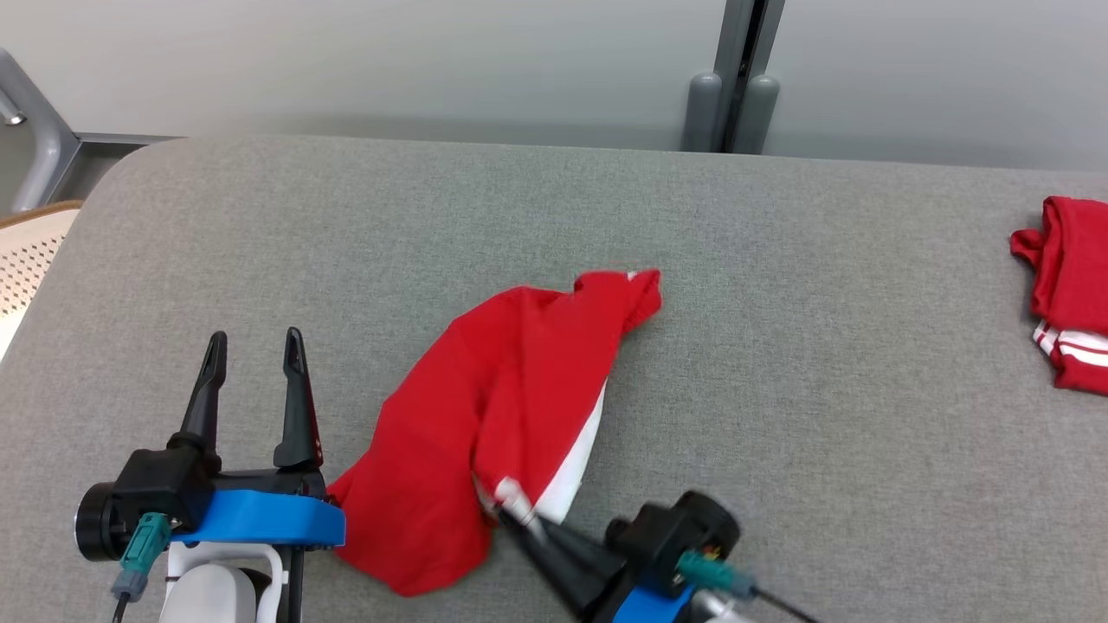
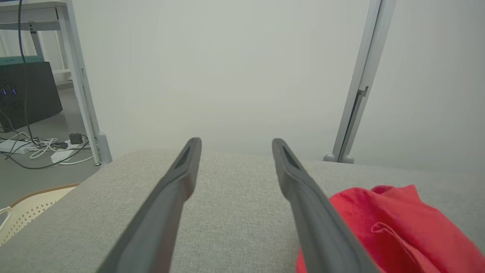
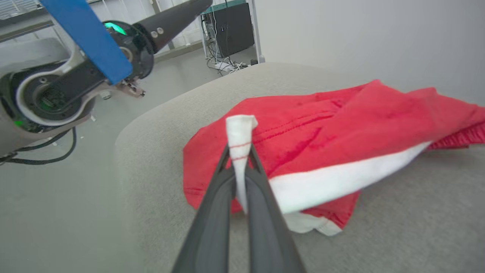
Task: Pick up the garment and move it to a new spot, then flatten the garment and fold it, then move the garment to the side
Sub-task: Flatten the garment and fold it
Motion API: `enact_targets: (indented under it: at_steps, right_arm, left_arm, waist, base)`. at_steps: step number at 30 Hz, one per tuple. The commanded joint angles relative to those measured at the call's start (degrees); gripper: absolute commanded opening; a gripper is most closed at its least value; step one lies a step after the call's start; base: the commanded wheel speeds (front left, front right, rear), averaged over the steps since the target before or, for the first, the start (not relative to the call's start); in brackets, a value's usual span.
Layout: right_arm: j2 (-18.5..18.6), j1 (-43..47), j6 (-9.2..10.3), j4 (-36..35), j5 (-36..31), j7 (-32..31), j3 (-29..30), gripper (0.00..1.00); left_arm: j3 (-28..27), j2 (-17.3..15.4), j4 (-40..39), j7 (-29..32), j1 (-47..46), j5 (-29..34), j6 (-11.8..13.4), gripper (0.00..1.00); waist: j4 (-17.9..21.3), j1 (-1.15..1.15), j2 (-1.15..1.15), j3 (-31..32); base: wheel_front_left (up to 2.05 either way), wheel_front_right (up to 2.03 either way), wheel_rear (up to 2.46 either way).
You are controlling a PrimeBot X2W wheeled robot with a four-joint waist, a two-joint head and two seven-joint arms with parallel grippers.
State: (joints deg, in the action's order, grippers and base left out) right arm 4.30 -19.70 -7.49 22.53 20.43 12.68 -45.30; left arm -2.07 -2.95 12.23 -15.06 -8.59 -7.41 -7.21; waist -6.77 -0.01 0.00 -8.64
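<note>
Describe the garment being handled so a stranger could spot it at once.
Find the grey padded table. Toward its near edge, between the left gripper and the right gripper, lies a crumpled red garment with a broad white band. Unlike the other red garment at the table's right edge, which has thin white stripes, this one has a white strip pinched in the right gripper.

Red garment (image 1: 502, 389) w/ white band, crumpled in a heap on grey tabletop (image 1: 779, 346), front-centre; white hem corner raised, pinched in right hand (image 1: 512, 509).
</note>
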Motion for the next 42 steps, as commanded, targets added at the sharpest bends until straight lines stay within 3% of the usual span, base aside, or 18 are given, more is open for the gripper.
enact_targets:
  at_steps: [1, 5, 6, 7, 8, 15, 25, 30, 42]
  right_arm:
    - [-0.24, 1.15, -0.01, -0.91, 0.79, -0.59, -1.36, 0.0]
    - [-0.69, 2.59, -0.01, -2.77, 4.4, -2.89, -8.45, 0.0]
    - [-0.82, 2.7, -0.01, -3.05, 6.12, -3.83, -10.77, 0.07]
    - [-0.85, 2.37, -0.01, -3.36, 7.2, -4.23, -12.58, 0.35]
    - [-0.56, 1.64, 0.01, -3.54, 8.24, -4.2, -13.37, 1.0]
    - [2.19, -1.69, 0.0, -3.68, 8.63, -1.22, -10.45, 1.0]
    - [6.0, -5.43, -0.01, -4.53, 2.47, -0.49, 10.04, 1.0]
    - [6.31, -6.82, -0.01, -1.47, -0.85, -2.63, 16.32, 1.0]
    - [4.59, -7.96, 0.0, 13.45, -1.74, -2.3, 16.7, 1.0]
  left_arm:
    - [0.01, 0.09, -0.08, -0.17, -0.11, 0.37, -0.36, 1.0]
    - [0.28, 0.08, -0.14, -0.16, -0.57, 0.33, -0.24, 1.0]
    - [0.27, 0.08, -0.15, -0.16, -0.68, 0.31, -0.25, 1.0]
    - [0.2, 0.07, -0.19, -0.16, -0.77, 0.27, -0.25, 1.0]
    - [0.16, 0.09, -0.2, -0.16, -0.82, 0.27, -0.25, 1.0]
    - [-0.44, -0.01, -0.43, -0.16, -0.28, 0.48, -0.27, 1.0]
    - [-0.66, -0.01, -1.06, -0.16, -0.65, 0.34, -0.29, 1.0]
    - [-0.05, 0.02, -1.07, -0.17, -1.27, 0.06, -0.29, 1.0]
    - [0.52, 0.06, -1.06, -0.16, -2.74, -0.59, -0.3, 1.0]
  waist:
    - [0.02, 0.01, 0.0, -0.09]
    - [-0.29, 0.01, 0.0, -0.46]
    - [-0.36, 0.01, 0.0, -0.56]
    - [-0.39, 0.01, 0.0, -0.66]
    - [-0.39, 0.01, 0.0, -0.73]
    - [0.22, 0.01, 0.0, -0.63]
    - [0.73, 0.01, 0.0, -1.43]
    - [0.0, 0.01, 0.0, -2.44]
    - [-2.36, 0.01, 0.0, -4.64]
  base:
    - [0.0, 0.0, 0.0]
    - [0.0, 0.0, 0.0]
    - [0.0, 0.0, 0.0]
    - [0.0, 0.0, 0.0]
    - [0.0, 0.0, 0.0]
    - [0.0, 0.0, 0.0]
    - [0.0, 0.0, 0.0]
    - [0.0, 0.0, 0.0]
    - [0.0, 0.0, 0.0]
